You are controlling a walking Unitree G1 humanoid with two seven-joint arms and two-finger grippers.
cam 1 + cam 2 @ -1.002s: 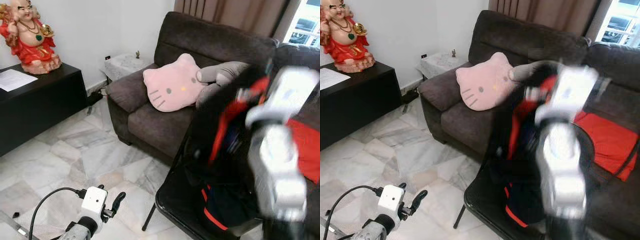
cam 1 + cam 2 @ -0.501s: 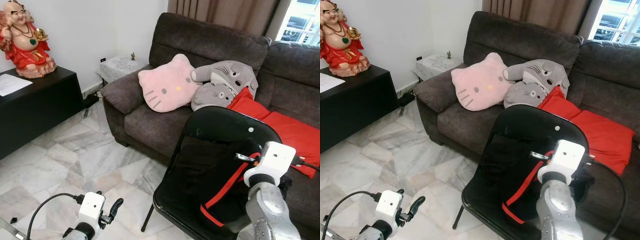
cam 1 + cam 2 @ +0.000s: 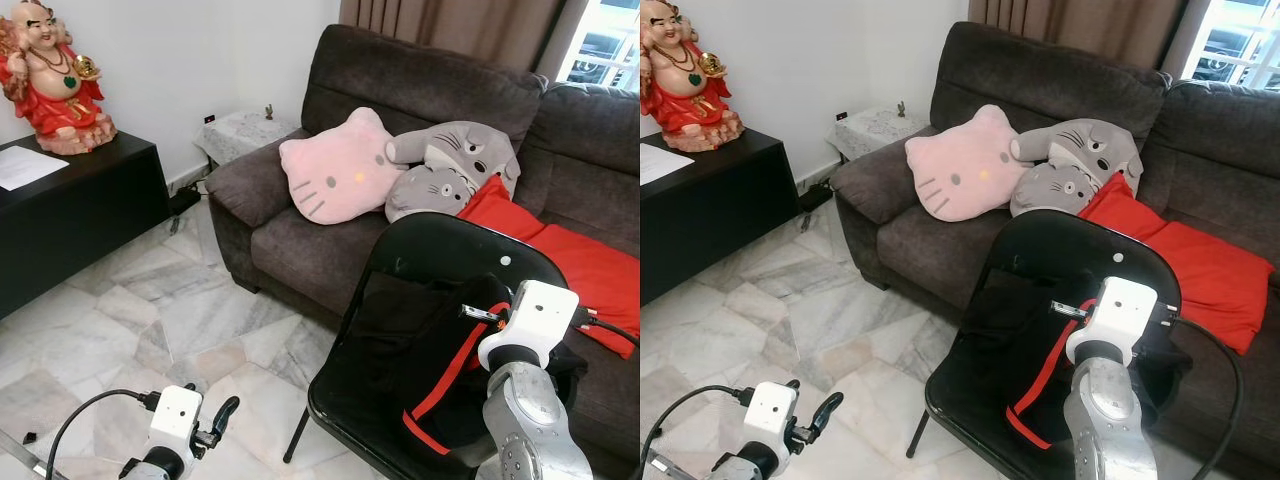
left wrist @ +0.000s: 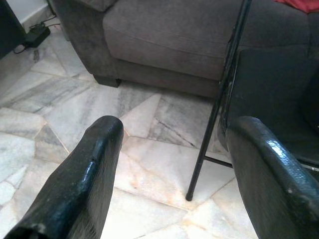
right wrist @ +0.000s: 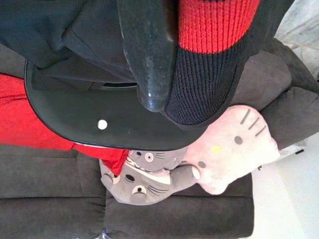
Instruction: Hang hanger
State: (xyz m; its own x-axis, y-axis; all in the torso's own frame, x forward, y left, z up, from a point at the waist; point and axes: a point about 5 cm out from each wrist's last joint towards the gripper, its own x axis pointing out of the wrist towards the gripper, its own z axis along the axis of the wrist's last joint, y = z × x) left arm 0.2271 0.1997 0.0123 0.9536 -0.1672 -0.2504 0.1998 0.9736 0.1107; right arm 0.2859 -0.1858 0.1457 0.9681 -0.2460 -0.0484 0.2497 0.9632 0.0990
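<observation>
A black garment with red trim (image 3: pixel 440 370) lies bunched on the seat of a black folding chair (image 3: pixel 440 245). My right gripper (image 3: pixel 490 316) is over the chair, shut on the garment's top edge; a short metal piece sticks out beside it. In the right wrist view one black finger (image 5: pixel 147 55) presses against the red-and-black knit cuff (image 5: pixel 214 55), and the other finger is hidden by the cloth. My left gripper (image 3: pixel 222 418) hangs low over the floor to the left of the chair, open and holding nothing, as the left wrist view (image 4: pixel 174 149) shows.
A dark brown sofa (image 3: pixel 300 235) stands behind the chair with a pink cat cushion (image 3: pixel 335 170), grey plush toys (image 3: pixel 450 165) and a red cushion (image 3: pixel 575 255). A black cabinet (image 3: pixel 70 215) with a red statue (image 3: pixel 55 80) is at the left. Marble floor (image 3: pixel 150 310) lies between.
A second ago my right arm swung blurred and high before the camera with the garment. It has come down onto the chair and has barely moved in the last half second.
</observation>
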